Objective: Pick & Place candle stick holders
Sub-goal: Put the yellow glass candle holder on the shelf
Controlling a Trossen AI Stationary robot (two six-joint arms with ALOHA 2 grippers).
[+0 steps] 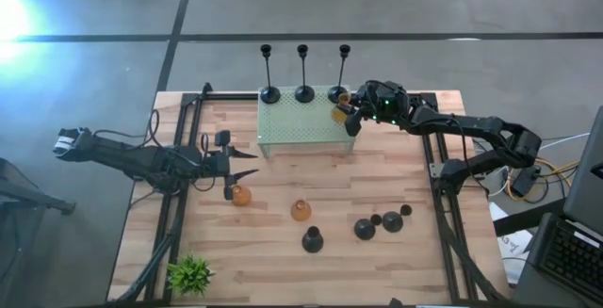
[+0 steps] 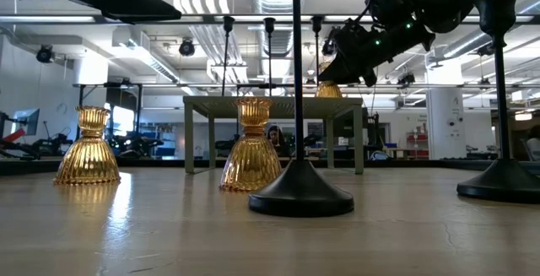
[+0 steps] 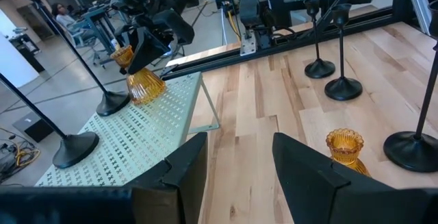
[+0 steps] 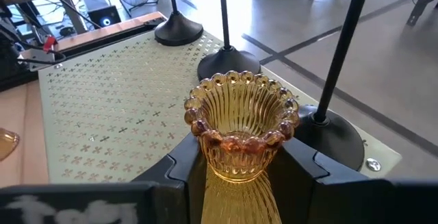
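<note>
My right gripper is shut on an amber glass holder over the right far part of the mint-green perforated stand. Three tall black stem holders stand on round bases along the stand's far edge. My left gripper is open and empty over the table, just beyond a second amber holder. A third amber holder and three black stemmed holders on domed bases stand on the wood nearer the front. My right gripper pinches the amber holder's narrow neck just below its beaded cup rim, one finger on each side. The fingers slant down from the table's right. The holder is upright, its ribbed bell base close over the stand; whether it touches, I cannot tell.
A small leafy plant stands at the near left corner. Black frame rails run along both sides of the table. The wood between the stand and the loose holders is bare. A person sits far off in the room.
</note>
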